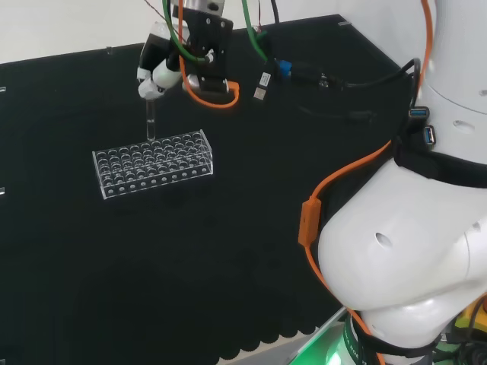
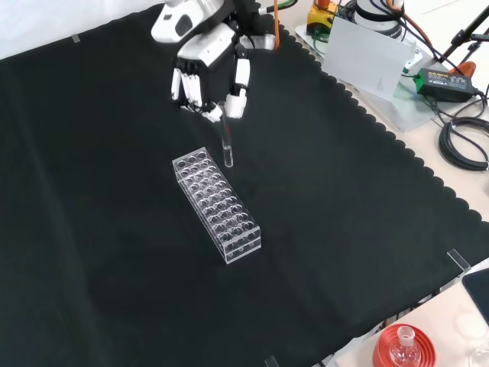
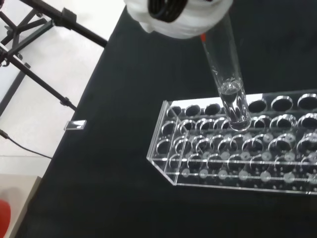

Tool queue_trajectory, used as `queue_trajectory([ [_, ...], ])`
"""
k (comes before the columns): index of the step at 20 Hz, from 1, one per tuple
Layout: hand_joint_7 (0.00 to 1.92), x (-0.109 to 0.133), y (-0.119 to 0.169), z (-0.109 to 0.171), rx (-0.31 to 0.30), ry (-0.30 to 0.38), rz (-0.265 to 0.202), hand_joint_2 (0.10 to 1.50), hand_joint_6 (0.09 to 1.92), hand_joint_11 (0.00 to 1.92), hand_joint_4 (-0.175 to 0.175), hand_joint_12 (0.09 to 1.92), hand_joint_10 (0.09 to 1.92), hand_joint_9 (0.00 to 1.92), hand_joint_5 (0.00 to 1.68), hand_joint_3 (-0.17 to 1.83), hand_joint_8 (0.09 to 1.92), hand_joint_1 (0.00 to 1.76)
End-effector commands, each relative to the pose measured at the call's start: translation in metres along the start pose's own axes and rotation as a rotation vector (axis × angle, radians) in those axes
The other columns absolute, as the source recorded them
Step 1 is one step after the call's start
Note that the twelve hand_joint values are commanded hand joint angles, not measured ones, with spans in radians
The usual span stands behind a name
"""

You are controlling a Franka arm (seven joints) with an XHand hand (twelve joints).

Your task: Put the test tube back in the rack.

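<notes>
Clear plastic is the material of the rack (image 1: 153, 163), which lies on the black cloth of the surface (image 1: 228, 274) with many round holes in rows. Over it the hand (image 2: 205, 73) has its fingers curled around the upper end of the test tube (image 2: 226, 147), pinching it between the fingertips and the thumb, and the tube hangs nearly upright below them.

As I judge it, the task is in its last part but not finished. The tube is already carried to the rack, and in the head view its lower end (image 1: 151, 129) is at the far edge of the rack, near the middle of its length. In the front view the same end is just beside the upper end of the rack (image 2: 216, 204), slightly to the right of it. In the wrist view the round bottom of the tube (image 3: 233, 106) is over the holes of the back rows (image 3: 237, 136). What remains is to bring the bottom exactly over one hole, to lower the tube into it, and to let it go.

Some things are hard to make out. The bottom has not yet entered a hole, though both pieces are transparent. Which hole is the target is not certain. The fingers cover the top of the tube.
</notes>
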State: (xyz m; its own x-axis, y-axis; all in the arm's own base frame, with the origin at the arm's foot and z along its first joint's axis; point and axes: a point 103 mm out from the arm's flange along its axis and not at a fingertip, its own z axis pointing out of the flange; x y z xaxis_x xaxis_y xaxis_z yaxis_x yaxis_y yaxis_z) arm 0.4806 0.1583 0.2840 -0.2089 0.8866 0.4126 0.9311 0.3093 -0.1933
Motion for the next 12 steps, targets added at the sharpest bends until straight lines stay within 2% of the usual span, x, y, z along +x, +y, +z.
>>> queue_trajectory([
  [1,1.25,-0.003,0.001,0.019,0.024,0.027,0.009,0.99,0.65,0.69,-0.175,1.27,0.59,1.11,1.19,0.03,0.62,1.30],
  [12,1.25,-0.009,0.000,0.035,0.041,0.044,0.007,0.99,0.65,0.70,-0.175,1.26,0.59,1.11,1.19,0.04,0.62,1.30],
])
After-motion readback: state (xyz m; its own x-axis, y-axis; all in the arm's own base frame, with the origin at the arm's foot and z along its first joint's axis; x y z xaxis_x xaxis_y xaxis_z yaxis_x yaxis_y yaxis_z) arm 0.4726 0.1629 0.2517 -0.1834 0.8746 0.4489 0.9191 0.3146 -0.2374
